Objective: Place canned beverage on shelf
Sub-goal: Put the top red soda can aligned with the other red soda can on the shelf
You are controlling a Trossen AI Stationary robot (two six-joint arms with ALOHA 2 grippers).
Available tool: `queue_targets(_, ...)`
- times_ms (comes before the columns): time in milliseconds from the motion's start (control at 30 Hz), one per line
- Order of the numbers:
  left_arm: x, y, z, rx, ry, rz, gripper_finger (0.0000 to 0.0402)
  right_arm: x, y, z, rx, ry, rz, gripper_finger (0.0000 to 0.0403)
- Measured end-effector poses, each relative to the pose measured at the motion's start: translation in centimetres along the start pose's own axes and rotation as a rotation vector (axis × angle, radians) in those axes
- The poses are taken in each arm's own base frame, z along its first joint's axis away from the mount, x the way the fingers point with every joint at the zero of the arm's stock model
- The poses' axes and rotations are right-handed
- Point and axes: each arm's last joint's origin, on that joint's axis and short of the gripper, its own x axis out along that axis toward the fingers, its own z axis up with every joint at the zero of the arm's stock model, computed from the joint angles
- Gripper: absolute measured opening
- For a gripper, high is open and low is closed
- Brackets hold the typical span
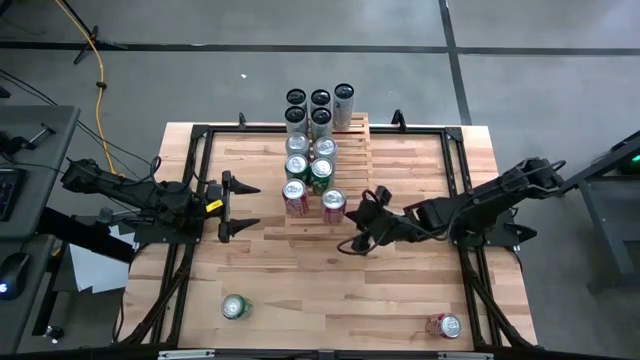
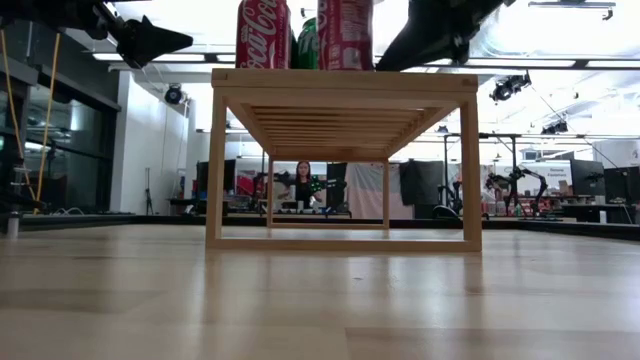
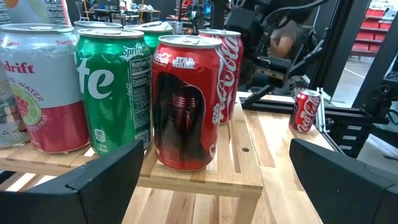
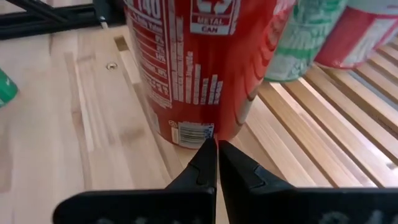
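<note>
At the near edge of the surface [image 1: 400, 290], two cans lie loose and well apart: a green can [image 1: 234, 307] toward the left and a red can [image 1: 444, 325] toward the right. Farther in, the left gripper [image 1: 240, 205] hangs to the left of the shelf [image 1: 355, 140], its fingers [image 3: 102, 180] spread wide and holding nothing, pointed at the cans on the front step. The right gripper [image 1: 358, 230] sits just off the shelf's front right corner with its fingers [image 4: 208, 165] pressed together, empty, their tips just short of the base of a red cola can [image 4: 199, 62]. That can [image 1: 333, 205] stands upright on the front step beside a second red cola can [image 1: 295, 197], the one printed with a dark helmeted figure [image 3: 185, 102]. Behind them stand green soda cans [image 1: 320, 172], then pale cans, and at the far end of the shelf a cluster of dark-topped cans [image 1: 308, 108]. From table height, the two red cans [image 2: 262, 33] top the slatted rack, and a person [image 2: 303, 185] sits in the room beyond.
</note>
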Motion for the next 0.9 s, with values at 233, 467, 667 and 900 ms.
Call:
queue_targets(233, 0.0, 0.0, 0.0, 0.000, 0.000, 0.000, 0.0395, 0.1, 0.2, 0.8, 0.006, -0.062, 0.038, 0.0000)
queue_targets(467, 0.0, 0.0, 0.0, 0.000, 0.000, 0.000, 0.0395, 0.0, 0.4, 1.5, 0.013, -0.115, 0.075, 0.0000)
queue_targets(667, 0.0, 0.0, 0.0, -0.001, 0.000, 0.000, 0.0395, 0.5, 0.3, 1.7, 0.030, -0.116, 0.093, 0.0000)
queue_targets(900, 0.0, 0.0, 0.0, 0.012, 0.000, 0.000, 0.0395, 2.2, 1.4, 1.1, 0.007, -0.113, 0.150, 0.0000)
